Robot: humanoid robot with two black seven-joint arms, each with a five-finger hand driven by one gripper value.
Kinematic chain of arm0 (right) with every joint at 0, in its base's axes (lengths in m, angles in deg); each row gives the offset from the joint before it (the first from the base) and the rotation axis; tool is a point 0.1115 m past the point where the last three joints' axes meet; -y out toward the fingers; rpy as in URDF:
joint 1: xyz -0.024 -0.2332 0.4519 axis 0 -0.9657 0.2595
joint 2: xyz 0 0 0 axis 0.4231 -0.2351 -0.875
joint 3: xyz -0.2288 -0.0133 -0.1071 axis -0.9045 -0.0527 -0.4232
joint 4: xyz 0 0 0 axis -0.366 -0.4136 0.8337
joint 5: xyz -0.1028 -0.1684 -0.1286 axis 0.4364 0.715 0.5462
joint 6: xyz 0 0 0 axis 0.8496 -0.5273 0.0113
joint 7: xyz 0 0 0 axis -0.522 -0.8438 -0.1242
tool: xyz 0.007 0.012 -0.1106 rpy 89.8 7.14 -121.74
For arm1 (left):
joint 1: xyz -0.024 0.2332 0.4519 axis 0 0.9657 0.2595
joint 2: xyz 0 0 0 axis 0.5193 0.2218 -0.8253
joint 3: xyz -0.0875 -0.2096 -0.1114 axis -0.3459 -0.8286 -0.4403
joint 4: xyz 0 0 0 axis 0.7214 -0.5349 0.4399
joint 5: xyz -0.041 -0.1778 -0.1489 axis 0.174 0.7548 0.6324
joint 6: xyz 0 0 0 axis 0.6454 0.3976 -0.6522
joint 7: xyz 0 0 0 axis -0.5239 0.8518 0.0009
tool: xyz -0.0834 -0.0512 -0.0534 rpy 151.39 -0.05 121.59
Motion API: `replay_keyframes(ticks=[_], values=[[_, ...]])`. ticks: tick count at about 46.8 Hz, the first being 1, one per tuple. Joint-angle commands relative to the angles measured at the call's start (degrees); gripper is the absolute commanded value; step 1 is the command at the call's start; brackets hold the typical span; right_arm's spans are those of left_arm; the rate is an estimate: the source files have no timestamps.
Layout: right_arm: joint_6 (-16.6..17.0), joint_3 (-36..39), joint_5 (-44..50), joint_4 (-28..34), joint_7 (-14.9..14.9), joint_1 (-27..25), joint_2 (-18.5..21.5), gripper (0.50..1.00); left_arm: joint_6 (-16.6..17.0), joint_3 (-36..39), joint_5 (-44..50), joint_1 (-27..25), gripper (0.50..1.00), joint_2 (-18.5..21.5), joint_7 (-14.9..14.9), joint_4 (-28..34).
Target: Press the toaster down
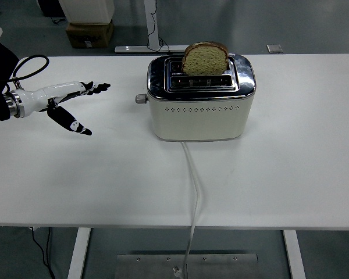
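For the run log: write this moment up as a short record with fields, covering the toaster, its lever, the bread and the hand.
toaster: cream body with chrome top, standing upright mid-table
lever: small knob on the toaster's left end, up
bread: one slice standing tall out of a slot
cord: white, running from the toaster's front over the table's near edge
left hand: fingers spread, pointing toward the lever, apart from it, holding nothing
right hand: not in view
table: white
press: not yet done

The slice of bread (205, 58) is half sunk in the toaster (200, 99), whose cord (195, 197) drops out of sight past the table (291, 174) edge.
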Motion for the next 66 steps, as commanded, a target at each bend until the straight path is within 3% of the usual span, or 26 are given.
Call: replay_keyframes(ticks=[1, 22, 66], values=[[0.0, 0.0, 0.0, 0.0, 0.0, 0.0, 0.0, 0.998, 0.0, 0.0, 0.0, -0.4, 1.000, -0.6, 0.0, 0.0], [0.0, 0.0, 0.0, 0.0, -0.1, 0.0, 0.0, 0.998, 0.0, 0.1, -2.8, -0.1, 1.000, -1.9, -0.3, 3.2], [0.0, 0.0, 0.0, 0.0, 0.0, 0.0, 0.0, 0.998, 1.0, 0.4, -2.3, 1.6, 1.000, -4.7, -0.2, 2.5]])
